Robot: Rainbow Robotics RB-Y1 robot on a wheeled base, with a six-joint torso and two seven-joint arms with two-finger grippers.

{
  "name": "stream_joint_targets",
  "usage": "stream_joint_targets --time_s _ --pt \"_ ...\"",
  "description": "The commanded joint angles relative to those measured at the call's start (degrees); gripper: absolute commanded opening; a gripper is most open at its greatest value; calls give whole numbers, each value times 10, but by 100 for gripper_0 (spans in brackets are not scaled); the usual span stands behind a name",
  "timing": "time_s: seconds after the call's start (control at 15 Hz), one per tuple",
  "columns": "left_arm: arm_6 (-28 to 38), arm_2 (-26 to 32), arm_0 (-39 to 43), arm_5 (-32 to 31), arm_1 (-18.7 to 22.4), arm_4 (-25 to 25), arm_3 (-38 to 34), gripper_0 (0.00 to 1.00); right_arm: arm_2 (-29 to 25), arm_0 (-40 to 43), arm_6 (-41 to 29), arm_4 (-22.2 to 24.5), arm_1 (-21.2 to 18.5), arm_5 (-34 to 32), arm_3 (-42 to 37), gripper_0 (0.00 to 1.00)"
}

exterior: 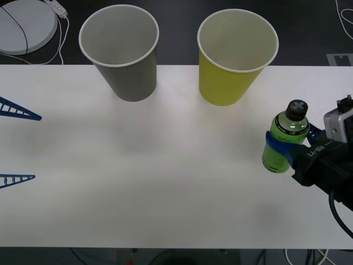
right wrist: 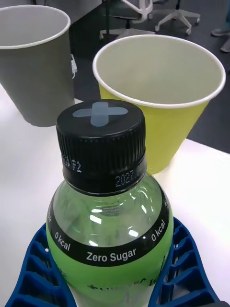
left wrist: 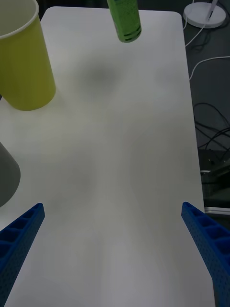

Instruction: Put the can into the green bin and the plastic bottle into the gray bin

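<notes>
White desk (exterior: pixel 165 182) over dark floor, gray bin (exterior: pixel 120 49) and green bin (exterior: pixel 236 55) standing ahead of the right end effector (exterior: pixel 289 148), which grips the upright plastic bottle (exterior: pixel 287 138). Left end effector (exterior: pixel 16 144) hovers spread, released.

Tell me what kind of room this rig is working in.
Probably an office or lab: a white table on dark flooring, wheeled office chair bases behind the bins, and loose cables on the floor. The right gripper holds the plastic bottle lifted over the table.
</notes>
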Motion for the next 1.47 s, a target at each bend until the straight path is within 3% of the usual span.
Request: stream_joint_targets --time_s 0.07,0.33,0.6,0.93,1.13,1.47 --pt "0 0 0 0 0 0 0 100 0 -26 77 -76 7 0 0 0" --pt "0 0 0 0 0 0 0 100 1 -67 195 -200 11 1 0 0" --pt "0 0 0 0 0 0 0 100 1 -139 287 -327 27 87 0 0" --pt "0 0 0 0 0 0 0 100 1 -240 370 -477 64 149 0 0" --pt "0 0 0 0 0 0 0 100 -3 -285 388 -534 82 177 0 0" --pt "0 0 0 0 0 0 0 100 -9 -348 394 -582 106 247 0 0"
